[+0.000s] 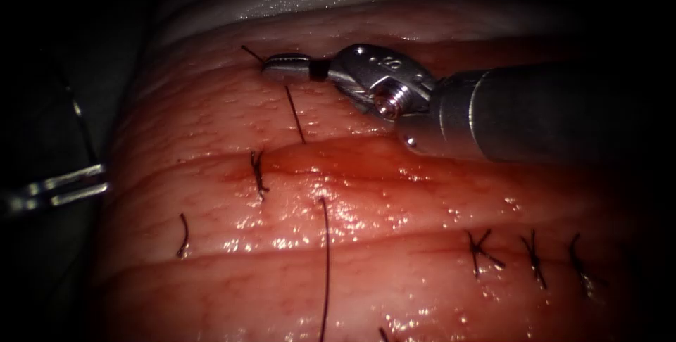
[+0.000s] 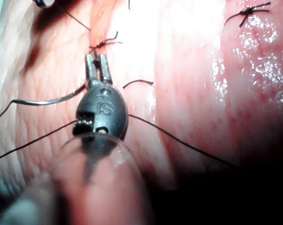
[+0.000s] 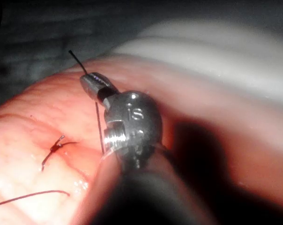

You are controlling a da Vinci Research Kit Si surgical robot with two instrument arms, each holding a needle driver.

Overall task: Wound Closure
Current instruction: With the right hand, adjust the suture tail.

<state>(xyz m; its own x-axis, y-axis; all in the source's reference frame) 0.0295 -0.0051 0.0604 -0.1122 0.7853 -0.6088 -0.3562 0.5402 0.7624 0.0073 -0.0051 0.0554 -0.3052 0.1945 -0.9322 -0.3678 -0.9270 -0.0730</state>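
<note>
The right claw lies over the tissue, above the knot that sits on the cut. Its jaws are pressed together and pinch a short length of thread: one stub pokes out past the tip and the other end hangs down toward the knot. The right wrist view shows the same hold, the right claw closed on the dark strand, with the knot on the tissue just below it.

The left claw is well to the left of the knot, at the edge of the tissue. In the endoscope view its jaws look nearly together with a thin gap between them. In the left wrist view the left claw has its two jaws slightly parted, and I cannot tell whether anything is caught between them. The curved needle lies just beside that claw's base, off the tissue's face as far as can be seen, with thread running past.

Three more tied stitches sit along the cut to the right of the knot.
</note>
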